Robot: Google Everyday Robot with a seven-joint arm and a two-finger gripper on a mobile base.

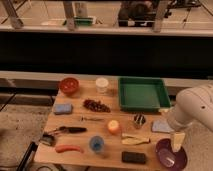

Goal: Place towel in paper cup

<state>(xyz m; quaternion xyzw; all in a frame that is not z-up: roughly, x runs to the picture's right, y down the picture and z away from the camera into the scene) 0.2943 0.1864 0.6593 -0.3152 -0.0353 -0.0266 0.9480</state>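
The towel, a small pale grey-blue cloth square, lies on the wooden table at the right, just below the green tray, partly hidden by my arm. The paper cup, short and whitish, stands upright at the table's far edge, between the red bowl and the tray. My white arm comes in from the right. My gripper hangs pointing down over the purple plate, a little right of and nearer than the towel, far from the cup.
A green tray sits at the back right and a red bowl at the back left. Also on the table are a blue pad, grapes, an orange, a banana, a blue cup, a carrot and a purple plate.
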